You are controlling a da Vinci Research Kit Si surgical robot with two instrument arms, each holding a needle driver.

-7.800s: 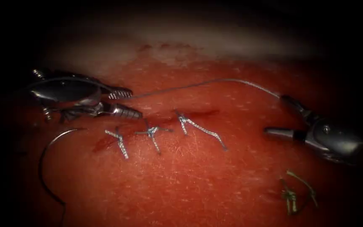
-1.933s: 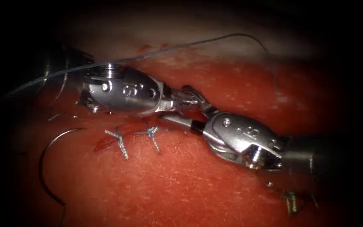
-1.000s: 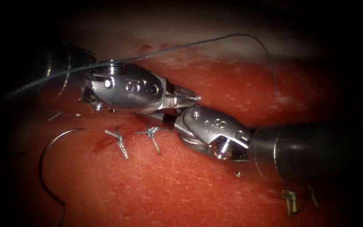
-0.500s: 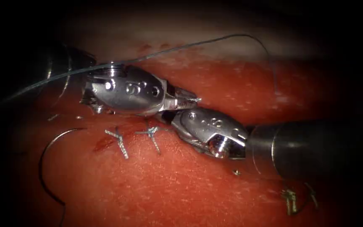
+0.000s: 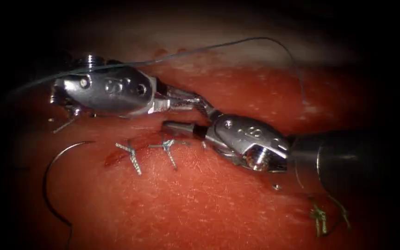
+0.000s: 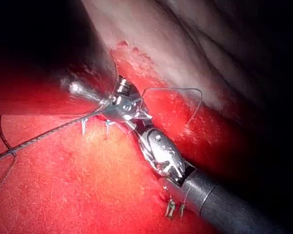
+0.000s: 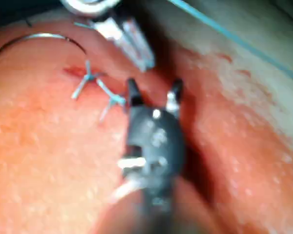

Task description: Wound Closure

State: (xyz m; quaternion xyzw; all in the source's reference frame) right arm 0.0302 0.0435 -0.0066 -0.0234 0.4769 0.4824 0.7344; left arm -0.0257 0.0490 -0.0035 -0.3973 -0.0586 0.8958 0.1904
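At the middle of the cut, the right tool (image 5: 184, 113) has its jaws spread wide, one low over the tissue (image 5: 200, 203) and one raised, and there's nothing between them; the right wrist view (image 7: 153, 90) shows the two dark tips clearly apart, with tissue in the gap. Tip to tip with it, the left tool (image 5: 193, 99) comes in from the left with its jaws pressed together, the raised right jaw crossing in front, so I can't tell whether anything is pinched there. In the right wrist view, those pale left jaws (image 7: 139, 48) sit just beyond the right tool's tips. The thread (image 5: 237, 42) runs over the top of the left tool's wrist, arcs up across the pale far tissue and drops down on the right side, hanging free. Just below the tools, two finished stitches (image 5: 167, 150) cross the cut side by side, with a smear of red fluid (image 5: 112, 158) beside the left one. Further out, the needle (image 5: 46, 185) is held by neither tool: it lies on the surface beyond the cut's left end, its whole curve showing. Far to the right, just below the right tool's shaft, a small clump of cut ends of thread (image 5: 320, 217) lies on the tissue.
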